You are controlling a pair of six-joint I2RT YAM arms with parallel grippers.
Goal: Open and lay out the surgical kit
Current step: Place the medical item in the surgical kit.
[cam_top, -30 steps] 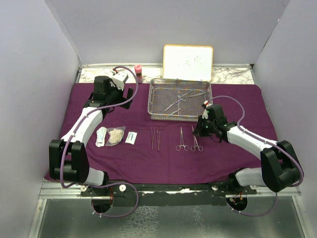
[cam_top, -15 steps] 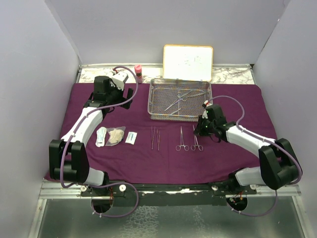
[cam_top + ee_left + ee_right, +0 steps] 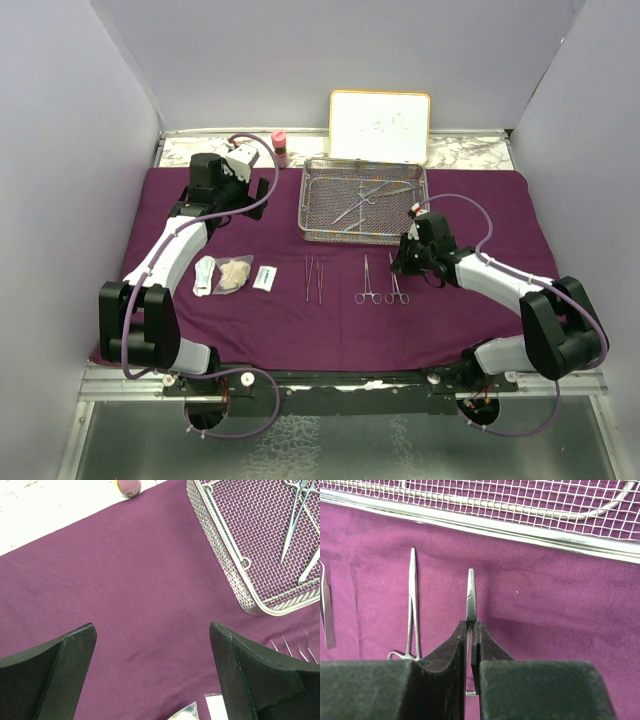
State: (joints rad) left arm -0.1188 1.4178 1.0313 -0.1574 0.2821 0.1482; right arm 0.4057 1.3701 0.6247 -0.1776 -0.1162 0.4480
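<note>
The dark purple cloth (image 3: 480, 200) lies spread flat. The silver mesh tray (image 3: 362, 238) stands on it at the back centre with steel instruments (image 3: 358, 200) inside. On the cloth in front lie a packet (image 3: 205, 275), gauze (image 3: 236, 273), a small white packet (image 3: 265, 278), forceps (image 3: 314, 278) and two clamps. My right gripper (image 3: 472, 625) is shut on the shaft of the right clamp (image 3: 471, 592), low on the cloth, just in front of the tray rim (image 3: 510, 527). The other clamp (image 3: 413, 605) lies beside it to the left. My left gripper (image 3: 152, 630) is open and empty above bare cloth left of the tray (image 3: 225, 565).
A framed whiteboard (image 3: 380, 125) stands behind the tray. A small pink-capped bottle (image 3: 280, 148) stands on the white strip at the back, also in the left wrist view (image 3: 128, 486). Grey walls close in both sides. The metal table edge runs along the front.
My right gripper has edged slightly to the left, still low over the right clamp. The left arm has not moved.
</note>
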